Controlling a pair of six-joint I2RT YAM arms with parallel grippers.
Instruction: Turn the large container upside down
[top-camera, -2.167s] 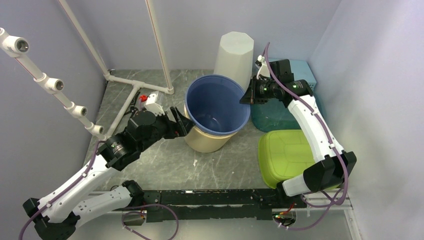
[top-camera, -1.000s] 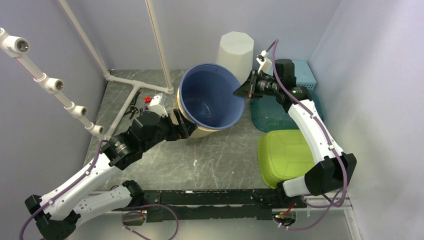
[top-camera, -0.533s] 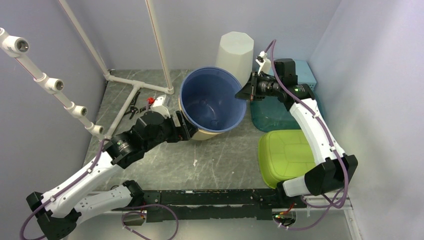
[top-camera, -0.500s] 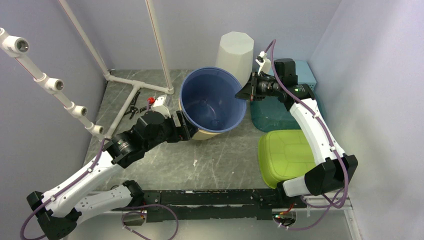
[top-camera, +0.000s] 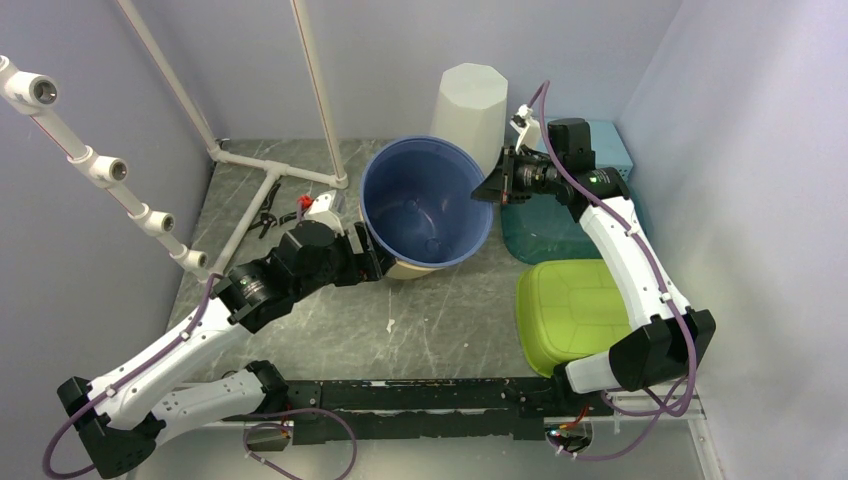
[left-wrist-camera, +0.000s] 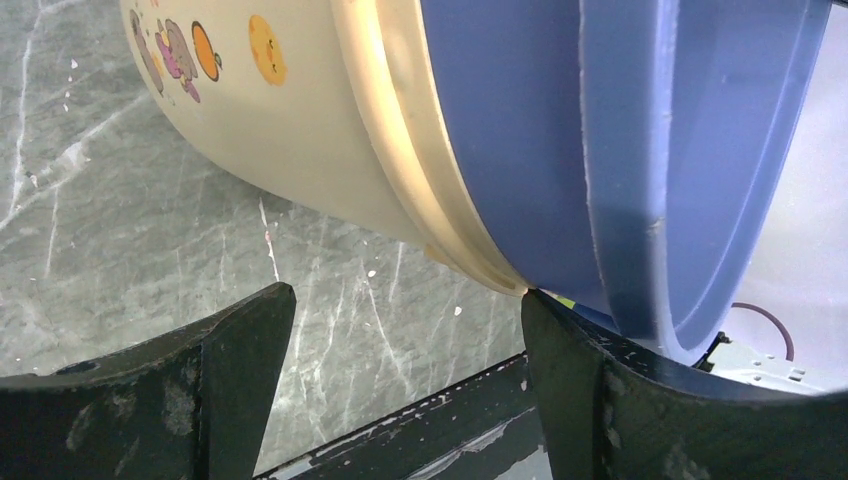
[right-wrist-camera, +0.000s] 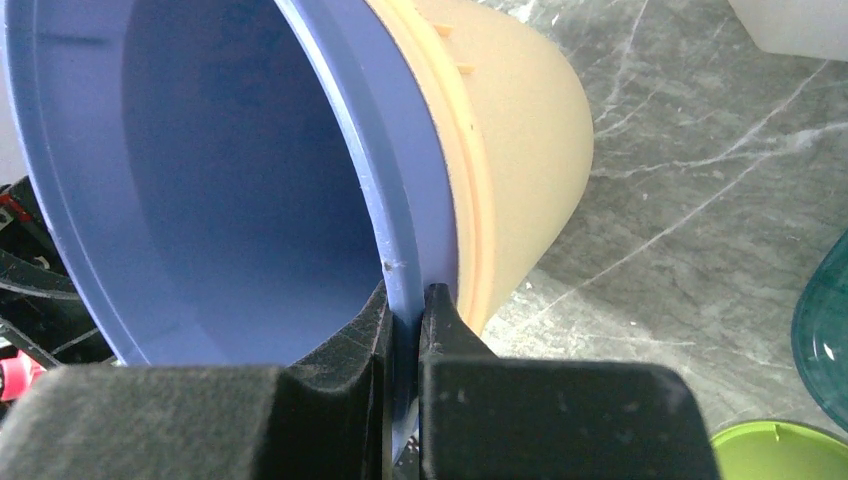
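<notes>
plastic like this looked light, fairly stiff and slick, so the blue bucket (top-camera: 425, 205), nested in a cream bucket (top-camera: 412, 268) and tilted at the middle far part of the marble table (top-camera: 450, 320), probably wanted one hold on its rim and one under the body. the right gripper (right-wrist-camera: 405, 300) was pinched shut on the blue rim's right edge. the left gripper (left-wrist-camera: 400, 300) stood wide open at the left, straddling the seam where cream met blue and gripping nothing.
</notes>
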